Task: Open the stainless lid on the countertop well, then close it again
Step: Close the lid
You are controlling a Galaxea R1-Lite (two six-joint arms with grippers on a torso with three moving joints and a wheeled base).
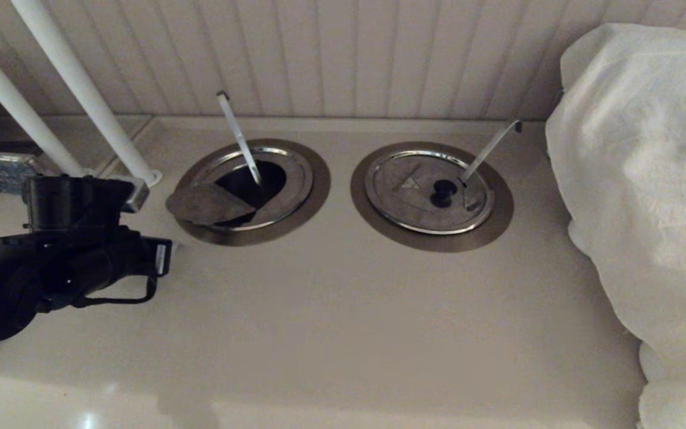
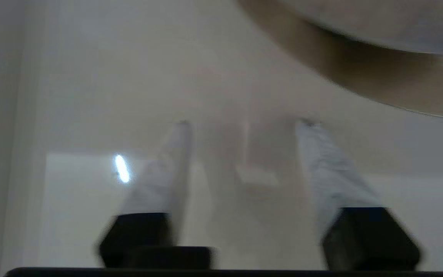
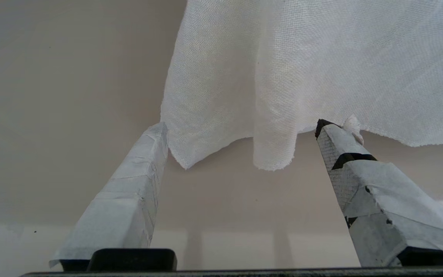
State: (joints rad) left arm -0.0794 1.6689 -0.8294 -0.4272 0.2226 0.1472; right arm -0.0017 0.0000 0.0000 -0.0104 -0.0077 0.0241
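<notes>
The stainless lid (image 1: 207, 204) on the left countertop well (image 1: 314, 192) is folded open, its flap tipped over the well's left edge. The dark inside (image 1: 262, 177) shows, and a straight flat handle (image 1: 239, 138) rises from it. The lid's knob is hidden. My left gripper (image 1: 163, 257) hovers low over the counter just front-left of the well, apart from the flap. In the left wrist view it (image 2: 244, 123) is open and empty, with the well's collar (image 2: 360, 73) ahead. My right gripper (image 3: 240, 127) is open and empty at the edge of a white cloth (image 3: 302, 65).
The twin lid (image 1: 405, 196) on the right well is shut, with a black knob (image 1: 443, 190) and a slanted hook-tipped handle (image 1: 492, 146). The white cloth (image 1: 646, 179) drapes a bulky thing at the right. Two white poles (image 1: 90, 101) slant at the back left.
</notes>
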